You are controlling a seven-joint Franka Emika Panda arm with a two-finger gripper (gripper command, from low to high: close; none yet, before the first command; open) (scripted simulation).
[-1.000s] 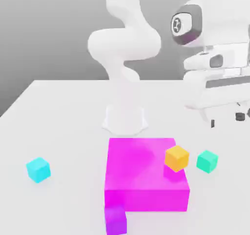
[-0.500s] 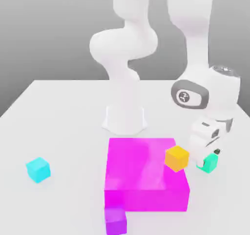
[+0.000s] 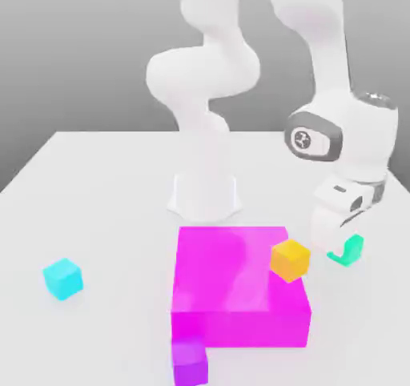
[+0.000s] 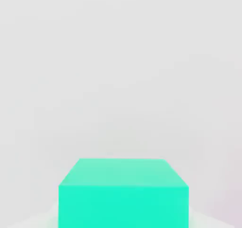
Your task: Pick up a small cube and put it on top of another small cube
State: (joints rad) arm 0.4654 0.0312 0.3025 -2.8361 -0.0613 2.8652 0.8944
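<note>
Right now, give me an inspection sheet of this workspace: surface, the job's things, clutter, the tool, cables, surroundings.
Surface: white table, flat and plain.
Job's things: mint-green cube held in the gripper a little above the table at the exterior view's right of the magenta block, partly hidden by the arm's hand; it sits close under the hand camera. Orange cube on the magenta block's right edge. Cyan cube alone at the exterior view's left.
Clutter: large magenta block; purple cube at its near corner.
Tool: holding the mint-green cube; fingers closed on it.
Cables: nothing seen.
Surroundings: arm base behind the block; plain grey backdrop.
</note>
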